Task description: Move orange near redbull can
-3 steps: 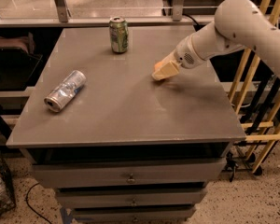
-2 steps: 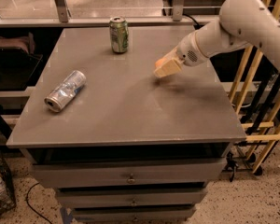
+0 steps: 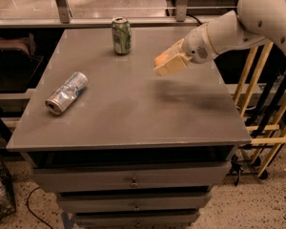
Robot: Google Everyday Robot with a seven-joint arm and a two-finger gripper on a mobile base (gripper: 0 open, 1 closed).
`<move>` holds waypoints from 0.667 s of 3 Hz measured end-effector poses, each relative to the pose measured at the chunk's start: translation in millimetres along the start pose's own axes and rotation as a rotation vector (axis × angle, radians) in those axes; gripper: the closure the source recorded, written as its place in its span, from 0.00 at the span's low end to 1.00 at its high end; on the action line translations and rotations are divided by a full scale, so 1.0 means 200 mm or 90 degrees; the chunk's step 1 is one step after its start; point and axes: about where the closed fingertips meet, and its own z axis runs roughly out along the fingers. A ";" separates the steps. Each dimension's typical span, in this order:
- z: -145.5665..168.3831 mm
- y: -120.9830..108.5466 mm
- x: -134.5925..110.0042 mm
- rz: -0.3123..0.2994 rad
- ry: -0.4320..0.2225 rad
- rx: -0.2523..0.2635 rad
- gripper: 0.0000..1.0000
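Orange [image 3: 160, 60] in jaws above table [image 3: 133, 118], redbull can [image 3: 66, 93] well left

— What's the desk [image 3: 133, 113] made of?
— I see smooth matt grey with a dull sheen. Its drawers [image 3: 133, 175] look like painted metal.
— And the cans?
— The redbull can [image 3: 66, 93] is shiny silver metal, dented. The green can [image 3: 121, 35] is glossy metal too.
— The gripper [image 3: 163, 64]?
— It hangs over the desk's far right part. I read its fingers [image 3: 176, 61] as matt beige plastic, closed around the smooth-skinned orange [image 3: 160, 59]. The arm [image 3: 229, 30] is smooth white plastic, and the rails [image 3: 271, 128] beside the desk are pale wood.
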 end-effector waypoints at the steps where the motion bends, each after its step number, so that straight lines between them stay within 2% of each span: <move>1: 0.12 0.07 -0.04 -0.007 0.007 -0.045 1.00; 2: 0.36 0.22 -0.18 -0.042 -0.006 -0.108 1.00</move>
